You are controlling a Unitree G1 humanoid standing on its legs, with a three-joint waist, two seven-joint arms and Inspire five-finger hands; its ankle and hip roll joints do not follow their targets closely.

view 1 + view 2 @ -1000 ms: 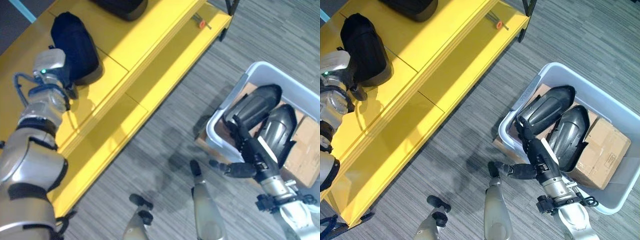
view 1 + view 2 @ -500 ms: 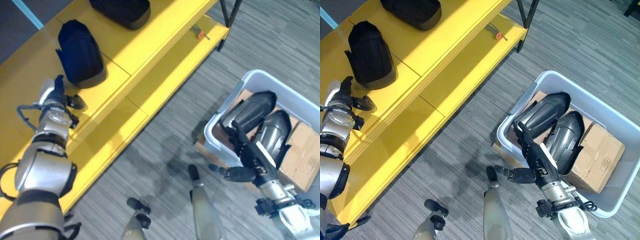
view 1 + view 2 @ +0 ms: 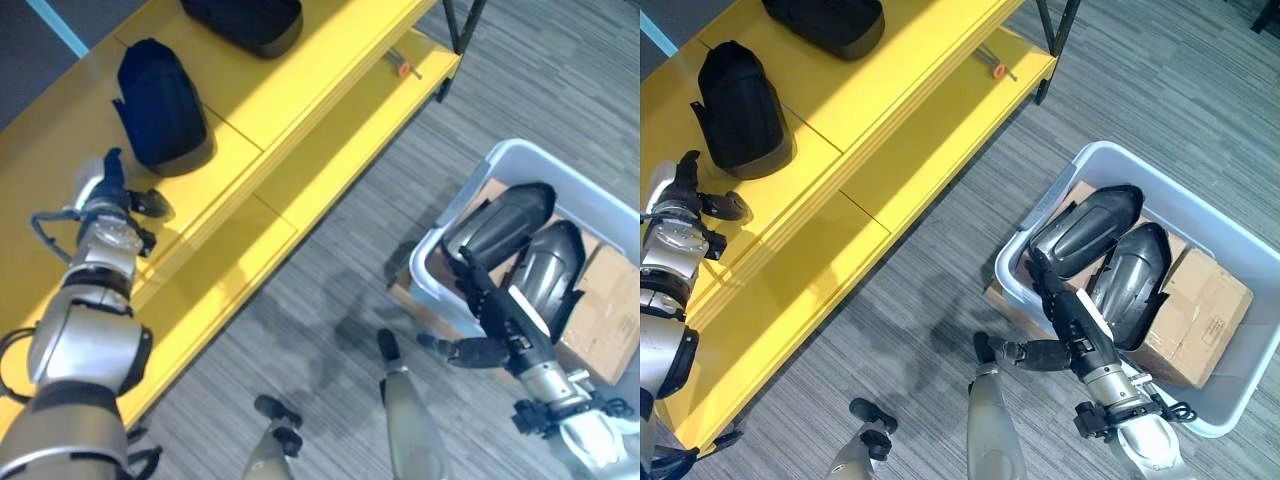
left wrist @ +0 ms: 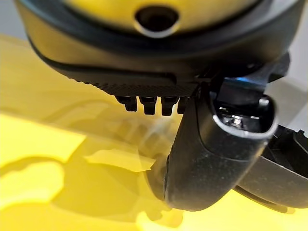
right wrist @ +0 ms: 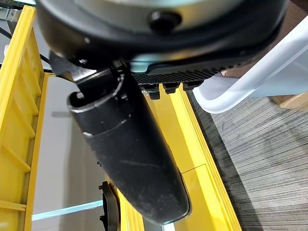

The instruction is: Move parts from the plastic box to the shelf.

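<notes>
Your biggest landmark is the yellow shelf (image 3: 890, 110), running along the left with a lower ledge at its near edge, and the grey plastic box (image 3: 1240, 235) sits on the carpeted floor (image 3: 940, 290) well apart from it, on your right. Inside the box you have two dark curved parts (image 3: 1085, 228) lying side by side, touching each other, with a cardboard box (image 3: 1200, 310) just beside them on the far side from your right fingers. On the shelf two more dark parts are already set down: one (image 3: 740, 95) just beyond your left fingertips, not touching them, and another (image 3: 825, 20) further along. Your right hand (image 3: 1065, 325) reaches over the box's near rim with its fingers stretched out straight and relaxed; the fingertips lie at the nearer dark part, though whether they touch it cannot be told, and the thumb sticks out sideways over the floor, holding nothing. Your left hand (image 3: 685, 195) hovers over the shelf top, fingers extended and loose, thumb spread away from them, gripping nothing. A small orange-tipped item (image 3: 995, 68) lies on the shelf's lower ledge, far from both hands.
</notes>
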